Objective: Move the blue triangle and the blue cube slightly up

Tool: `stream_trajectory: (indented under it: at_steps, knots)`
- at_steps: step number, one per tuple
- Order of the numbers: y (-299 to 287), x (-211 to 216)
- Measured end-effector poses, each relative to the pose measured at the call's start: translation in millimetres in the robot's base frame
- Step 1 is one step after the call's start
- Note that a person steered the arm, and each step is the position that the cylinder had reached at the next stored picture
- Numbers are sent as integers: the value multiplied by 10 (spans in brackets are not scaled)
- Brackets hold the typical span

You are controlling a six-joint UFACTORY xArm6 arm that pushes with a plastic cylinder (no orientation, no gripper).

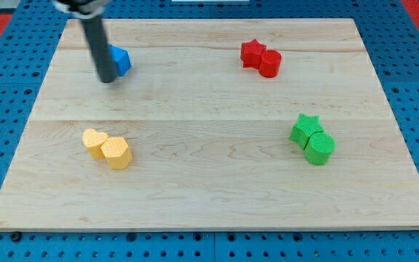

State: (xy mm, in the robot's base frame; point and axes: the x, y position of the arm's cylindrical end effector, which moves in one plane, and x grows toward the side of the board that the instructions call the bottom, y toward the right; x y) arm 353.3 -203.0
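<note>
Where my rod crosses it, 1 blue block (122, 60) is half hidden, shape unclear; my tip (108, 80) sits just beside it on the tabletop (209, 138).

Two red blocks (261, 57), two green blocks (312, 139), two yellow blocks (107, 148) — one blue block (121, 60) visible

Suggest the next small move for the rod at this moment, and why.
Probably a short push toward the view's top. My tip sits at the lower left edge of the one blue block that shows, near the top left of the wooden board. The rod hides part of it, so I cannot tell a second blue block.
</note>
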Motion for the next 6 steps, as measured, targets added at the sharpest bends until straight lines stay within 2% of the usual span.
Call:
stream_trajectory:
  at_steps: [1, 2, 5, 6]
  knots:
    - [-420, -160]
    - [-368, -515]
    - [-197, -285]
    - [15, -354]
